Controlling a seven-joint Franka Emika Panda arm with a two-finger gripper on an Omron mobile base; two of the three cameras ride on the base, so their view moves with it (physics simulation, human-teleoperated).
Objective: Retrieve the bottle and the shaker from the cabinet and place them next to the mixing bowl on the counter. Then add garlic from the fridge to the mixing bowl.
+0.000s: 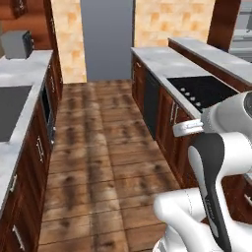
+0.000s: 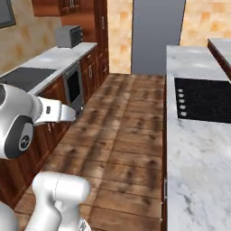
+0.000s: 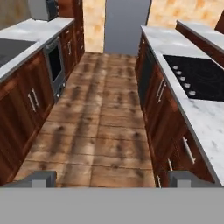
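My gripper [image 3: 113, 178] is open with nothing between its fingertips [image 3: 41, 177], and it points down a wooden-floored aisle between two runs of dark wood cabinets. Marble counter [image 3: 205, 118] runs along the right and another counter [image 3: 30, 30] along the left. A tall plain grey panel [image 1: 107, 39] stands at the aisle's far end; I cannot tell whether it is the fridge. Upper cabinets [image 2: 67, 6] hang above the left counter. The bottle, the shaker, the mixing bowl and the garlic are out of view. My white arm [image 1: 216, 162] is folded close over the base.
A black cooktop [image 3: 197, 76] is set into the right counter. A grey box-shaped appliance [image 2: 68, 36] stands at the far end of the left counter, with a dark inset [image 1: 7, 110] nearer me. A built-in oven [image 3: 56, 68] faces the aisle. The floor [image 3: 100, 118] lies open ahead.
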